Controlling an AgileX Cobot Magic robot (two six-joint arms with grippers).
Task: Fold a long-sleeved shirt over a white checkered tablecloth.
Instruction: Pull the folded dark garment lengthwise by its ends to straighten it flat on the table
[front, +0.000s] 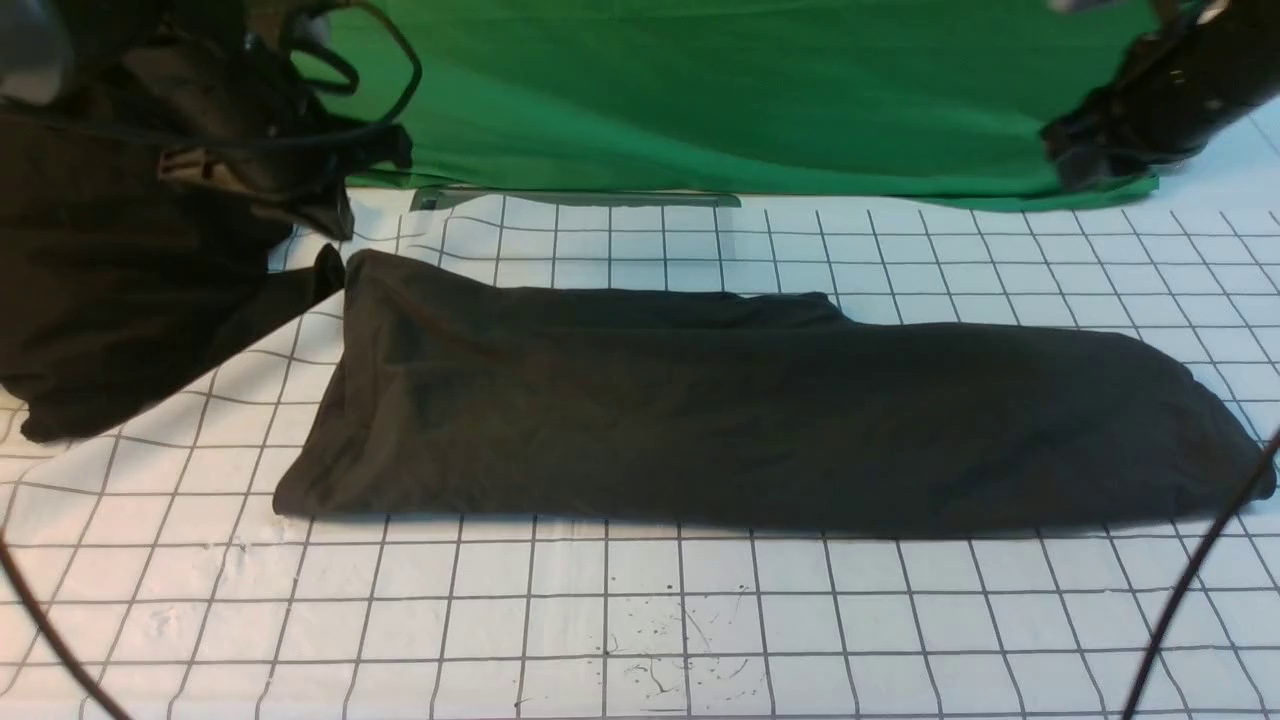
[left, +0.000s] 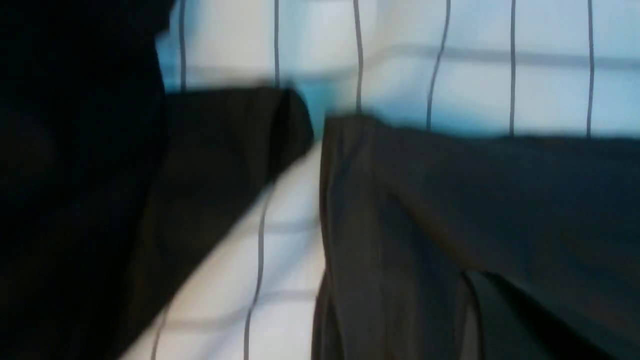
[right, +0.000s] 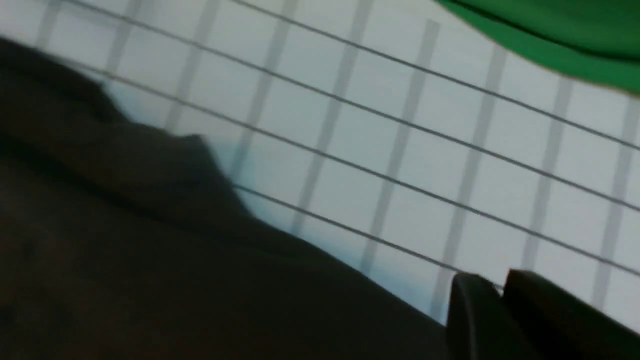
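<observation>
At far left, the left hand (front: 330, 215) is clenched beside a heap of black cloth (front: 120, 320); whether it pinches anything I cannot tell. Across the middle, the long-sleeved shirt (front: 760, 420) lies folded in a long band on the white checkered tablecloth (front: 640, 620). Far right, the right hand (front: 1075, 155) hangs raised before the green backdrop (front: 700, 90), fingertips (right: 475, 310) together, empty.

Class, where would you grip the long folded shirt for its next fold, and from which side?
Probably the right end of the shirt, coming from the right: it lies as a long flat band across the tablecloth, that end clear of the black heap.
</observation>
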